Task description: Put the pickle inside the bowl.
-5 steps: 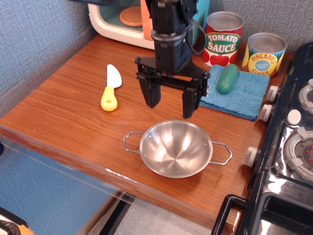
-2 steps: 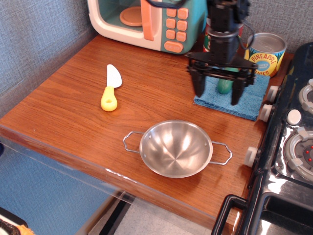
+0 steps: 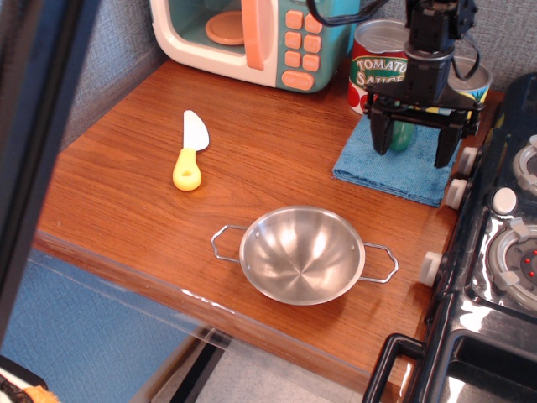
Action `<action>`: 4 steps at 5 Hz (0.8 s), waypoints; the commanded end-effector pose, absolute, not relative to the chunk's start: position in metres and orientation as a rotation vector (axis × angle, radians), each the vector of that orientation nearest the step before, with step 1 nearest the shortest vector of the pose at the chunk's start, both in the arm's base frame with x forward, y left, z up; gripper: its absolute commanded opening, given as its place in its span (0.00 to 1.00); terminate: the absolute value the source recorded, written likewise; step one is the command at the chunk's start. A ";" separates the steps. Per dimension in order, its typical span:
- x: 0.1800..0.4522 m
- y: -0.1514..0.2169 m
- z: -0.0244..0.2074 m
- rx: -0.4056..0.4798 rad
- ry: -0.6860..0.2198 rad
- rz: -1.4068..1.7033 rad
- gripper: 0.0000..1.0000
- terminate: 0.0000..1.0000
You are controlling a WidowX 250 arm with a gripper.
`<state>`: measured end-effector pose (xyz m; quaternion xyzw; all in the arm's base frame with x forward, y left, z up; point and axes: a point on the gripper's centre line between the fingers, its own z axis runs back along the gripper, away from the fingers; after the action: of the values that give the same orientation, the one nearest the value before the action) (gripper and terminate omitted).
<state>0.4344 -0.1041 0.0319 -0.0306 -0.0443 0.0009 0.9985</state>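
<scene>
We see only a sliver of the pickle (image 3: 405,136), since the gripper (image 3: 413,149) hangs in front of it; what shows is smooth green plastic lying on the blue cloth (image 3: 382,165). The gripper's jaws are spread wide, one finger on each side of the pickle, and we cannot tell whether they touch it. The arm also covers part of the tomato sauce can (image 3: 373,69). A dark blurred bar (image 3: 38,143) blocks our left edge. The steel bowl (image 3: 302,253) sits well apart, nearer us, with nothing in it.

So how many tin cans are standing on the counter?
2. The tomato sauce can is at the back beside the toy microwave; the pineapple can is right of it, mostly behind the gripper.
</scene>
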 end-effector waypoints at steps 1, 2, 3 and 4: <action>0.459 -0.094 0.068 -0.064 -0.181 0.033 1.00 0.00; 0.465 -0.088 0.070 -0.060 -0.187 0.045 1.00 0.00; 0.472 -0.083 0.064 -0.053 -0.176 0.065 1.00 0.00; 0.475 -0.079 0.054 -0.049 -0.155 0.080 1.00 0.00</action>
<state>0.4674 -0.0817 0.0254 -0.0183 -0.0448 0.0394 0.9981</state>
